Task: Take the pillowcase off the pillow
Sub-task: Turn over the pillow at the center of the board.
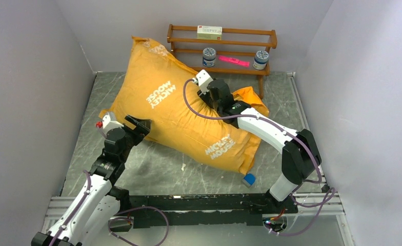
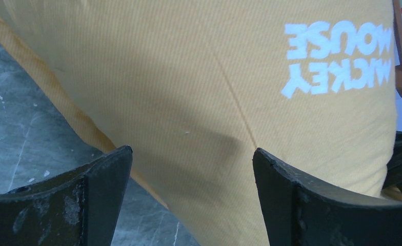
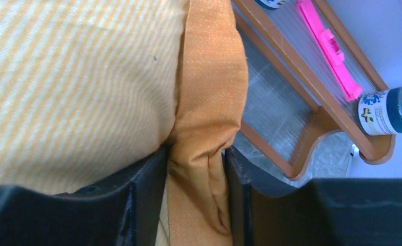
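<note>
The orange-yellow pillowcase (image 1: 178,107) with white "MICKEY MOUSE" lettering lies plump and slanted across the table; the pillow is hidden inside it. My left gripper (image 1: 137,125) is at its near-left edge. In the left wrist view it (image 2: 191,150) stands wide open, the fabric (image 2: 214,77) just beyond its fingertips. My right gripper (image 1: 205,95) reaches over the case's right side near its loose orange end (image 1: 250,97). In the right wrist view its jaws (image 3: 195,151) stand partly apart, with a creased fold of the darker orange hem (image 3: 209,77) lying loosely between them.
A wooden rack (image 1: 222,38) stands at the back, just behind the pillowcase. It holds a box (image 1: 209,32), two jars (image 1: 209,55) (image 1: 261,59) and a pink item (image 1: 234,61). A small blue block (image 1: 248,180) lies by the case's near corner. Walls enclose three sides.
</note>
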Controlling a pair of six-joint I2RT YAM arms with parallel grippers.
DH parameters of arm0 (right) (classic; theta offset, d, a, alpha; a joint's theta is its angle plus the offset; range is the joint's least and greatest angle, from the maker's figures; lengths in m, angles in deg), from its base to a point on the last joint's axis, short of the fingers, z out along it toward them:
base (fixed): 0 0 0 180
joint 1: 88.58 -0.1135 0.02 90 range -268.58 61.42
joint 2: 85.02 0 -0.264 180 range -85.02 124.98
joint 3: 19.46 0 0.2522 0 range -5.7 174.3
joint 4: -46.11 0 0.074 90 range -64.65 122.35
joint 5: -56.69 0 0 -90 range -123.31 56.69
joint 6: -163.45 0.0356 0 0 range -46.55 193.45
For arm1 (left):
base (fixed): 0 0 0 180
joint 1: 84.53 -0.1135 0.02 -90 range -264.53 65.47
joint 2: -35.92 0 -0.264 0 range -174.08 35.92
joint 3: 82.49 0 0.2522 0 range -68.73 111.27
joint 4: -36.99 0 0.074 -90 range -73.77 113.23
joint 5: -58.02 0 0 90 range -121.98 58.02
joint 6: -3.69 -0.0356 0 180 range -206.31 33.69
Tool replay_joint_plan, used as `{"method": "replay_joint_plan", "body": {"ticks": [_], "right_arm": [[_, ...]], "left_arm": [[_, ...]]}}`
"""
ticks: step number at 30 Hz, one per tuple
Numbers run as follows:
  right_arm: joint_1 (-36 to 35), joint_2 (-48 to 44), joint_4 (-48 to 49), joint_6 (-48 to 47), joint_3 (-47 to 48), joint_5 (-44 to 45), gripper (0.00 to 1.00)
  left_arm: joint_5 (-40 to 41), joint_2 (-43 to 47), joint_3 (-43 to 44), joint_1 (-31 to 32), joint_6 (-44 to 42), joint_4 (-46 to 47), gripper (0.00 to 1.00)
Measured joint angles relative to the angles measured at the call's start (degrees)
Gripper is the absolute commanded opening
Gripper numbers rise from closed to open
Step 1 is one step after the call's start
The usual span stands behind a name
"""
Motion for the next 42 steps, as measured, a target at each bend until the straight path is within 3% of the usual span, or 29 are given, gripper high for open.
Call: {"method": "replay_joint_plan", "body": {"ticks": [11, 13, 29, 42], "right_arm": [[0.8, -6.1, -2.3, 1.7, 0.0, 1.3, 0.96], [0.7, -8.8, -3.0, 3.1, -0.6, 1.2, 0.99], [-0.3, -31.2, -3.8, 16.3, -16.1, -1.0, 1.00], [-0.4, -35.1, -2.2, 22.9, -22.3, -9.8, 1.00]], "left_arm": [[-0.1, -0.7, -2.2, 0.0, 3.7, 5.9, 0.92], [0.3, -0.5, -2.9, 0.0, 4.8, 7.0, 0.92], [1.8, 0.0, -7.1, 0.0, 10.3, 11.7, 0.93], [1.7, -6.7, -12.1, 0.0, 13.6, 24.5, 0.93]]}}
